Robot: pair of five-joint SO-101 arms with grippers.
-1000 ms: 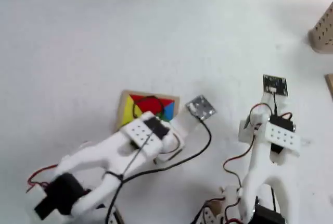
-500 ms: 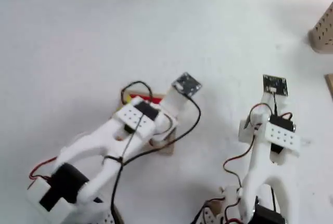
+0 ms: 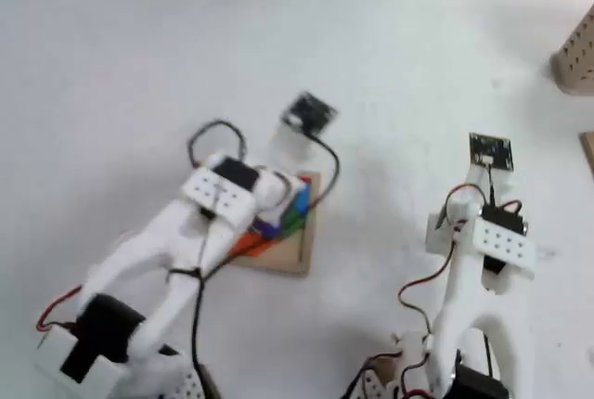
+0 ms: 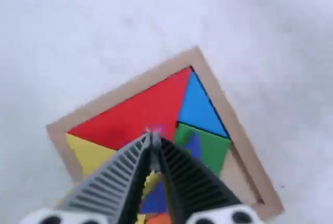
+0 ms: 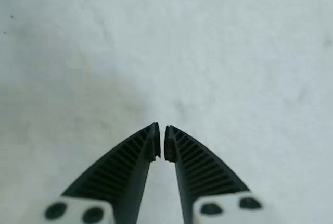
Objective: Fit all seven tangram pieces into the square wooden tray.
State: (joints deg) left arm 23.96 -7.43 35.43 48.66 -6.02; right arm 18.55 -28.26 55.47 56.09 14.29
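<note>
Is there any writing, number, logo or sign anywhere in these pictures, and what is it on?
No text can be read.
The wooden tray and the coloured pieces in it are plain, with no letters or numbers.
The small circuit board on an arm's wrist may carry tiny print, but it is too small to read.
The white table bears no marks.

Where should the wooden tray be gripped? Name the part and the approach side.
Take the wooden tray by its raised rim, on the edge beside the bare strip next to the green piece, coming from above. It lies flat on the table, so probably only there is room to straddle the rim.
</note>
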